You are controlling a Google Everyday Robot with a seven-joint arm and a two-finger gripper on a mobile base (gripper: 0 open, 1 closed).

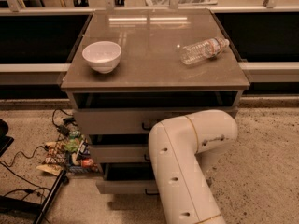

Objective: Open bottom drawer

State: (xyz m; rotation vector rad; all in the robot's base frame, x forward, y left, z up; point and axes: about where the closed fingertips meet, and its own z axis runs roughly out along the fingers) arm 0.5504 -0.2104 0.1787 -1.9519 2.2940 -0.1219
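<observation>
The bottom drawer [122, 186] is the lowest grey-beige front of the cabinet. It stands pulled out a little past the middle drawer [117, 153], with a dark gap above it. A bit of its small black handle [150, 192] shows at the arm's edge. My white arm [187, 157] bends in front of the right half of the drawers. My gripper is hidden behind the arm, somewhere at the drawer fronts.
On the cabinet top [154, 73] sit a white bowl [102, 56] and a clear plastic bottle [203, 50] lying on its side. Snack packets [70, 153] and black cables [23, 176] lie on the floor to the left. The top drawer [112, 121] is also slightly out.
</observation>
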